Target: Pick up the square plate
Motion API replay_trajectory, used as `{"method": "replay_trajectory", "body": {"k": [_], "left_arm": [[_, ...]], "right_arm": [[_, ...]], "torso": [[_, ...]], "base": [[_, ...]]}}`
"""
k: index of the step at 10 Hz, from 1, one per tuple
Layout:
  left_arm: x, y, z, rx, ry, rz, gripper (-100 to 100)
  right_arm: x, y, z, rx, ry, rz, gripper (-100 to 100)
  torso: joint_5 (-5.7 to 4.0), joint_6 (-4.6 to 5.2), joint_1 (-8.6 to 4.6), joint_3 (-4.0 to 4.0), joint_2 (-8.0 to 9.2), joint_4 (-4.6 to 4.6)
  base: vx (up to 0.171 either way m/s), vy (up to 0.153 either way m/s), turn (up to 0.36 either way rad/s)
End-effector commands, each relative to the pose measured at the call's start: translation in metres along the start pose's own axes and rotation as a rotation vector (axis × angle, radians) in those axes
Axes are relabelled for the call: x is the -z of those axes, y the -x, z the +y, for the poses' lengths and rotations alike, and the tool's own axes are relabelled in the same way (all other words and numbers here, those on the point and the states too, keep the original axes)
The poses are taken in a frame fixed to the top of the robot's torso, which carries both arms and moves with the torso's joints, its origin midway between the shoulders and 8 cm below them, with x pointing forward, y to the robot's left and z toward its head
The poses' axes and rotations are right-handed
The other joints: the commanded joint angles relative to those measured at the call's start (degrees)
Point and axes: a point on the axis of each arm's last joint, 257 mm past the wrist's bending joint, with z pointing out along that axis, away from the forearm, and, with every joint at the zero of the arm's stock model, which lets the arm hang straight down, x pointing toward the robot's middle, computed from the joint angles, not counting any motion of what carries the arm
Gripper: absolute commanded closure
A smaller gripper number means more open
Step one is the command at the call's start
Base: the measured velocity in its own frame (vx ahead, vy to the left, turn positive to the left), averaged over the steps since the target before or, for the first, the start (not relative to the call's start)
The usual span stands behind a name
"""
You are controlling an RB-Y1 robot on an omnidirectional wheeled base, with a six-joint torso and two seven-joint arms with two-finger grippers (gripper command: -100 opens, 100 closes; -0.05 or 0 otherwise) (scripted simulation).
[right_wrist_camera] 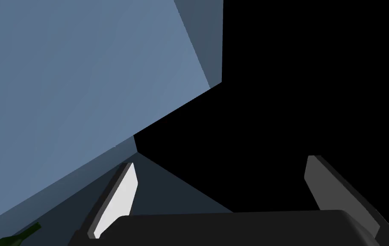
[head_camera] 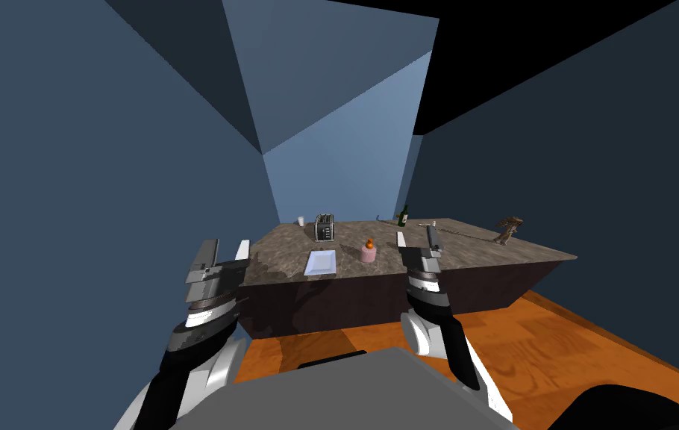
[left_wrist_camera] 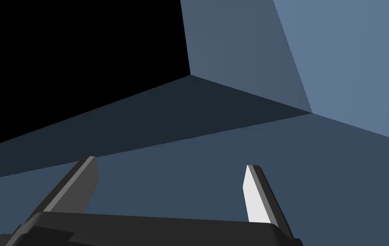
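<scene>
Plate: the square plate (head_camera: pixel 321 263) lies flat near the front edge of the marbled brown tabletop (head_camera: pixel 472 250). It is pale, almost white, with nothing on it.
Neighbours: a toaster (head_camera: pixel 324 228) stands behind the plate. A small pink pot with something orange on top (head_camera: pixel 368 251) is just beside it on my right.
Further back: a white cup (head_camera: pixel 301 221), a green bottle (head_camera: pixel 404 216) and a brown figurine (head_camera: pixel 508 229) are all well apart from the plate.
Left jaws: wide open and holding nothing, raised at the tabletop's near left corner, short of the plate.
Right jaws: also wide open and empty, held up over the front edge beyond the pink pot.
Done: nothing that I can see. The plate is untouched and neither arm is over it.
Left to do: I judge the whole pick remains. I need to bring one arm over the plate, come down to its rim, close on an edge and lift.
Arm choice: the plate sits between both arms, a little nearer the left.
Risk: the plate looks thin and flat, so getting a finger under the rim may be fiddly.
</scene>
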Motion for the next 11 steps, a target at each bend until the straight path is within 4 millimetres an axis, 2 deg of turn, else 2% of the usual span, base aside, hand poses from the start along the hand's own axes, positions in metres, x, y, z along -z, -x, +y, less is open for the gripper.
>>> {"method": "replay_trajectory", "body": {"k": [1,5,11], "left_arm": [[0.001,-0.004,0.005,-0.006,0.013,0.030,-100],[0.007,-0.012,0.036,-0.021,0.089,0.096,-100],[0.028,-0.013,0.108,-0.035,0.270,0.119,-100]], "right_arm": [[0.000,0.000,0.000,0.000,0.000,0.000,0],[0.000,0.000,0.000,0.000,0.000,0.000,0],[0.000,0.000,0.000,0.000,0.000,0.000,0]], "torso": [[0.00,0.00,0.00,0.00,0.00,0.00],[-0.02,0.00,-0.09,0.00,-0.01,0.00],[-0.04,0.00,-0.19,-0.01,-0.01,-0.01]], "base": [[0.001,-0.007,-0.001],[0.001,-0.024,-0.001],[0.000,-0.042,-0.001]]}}
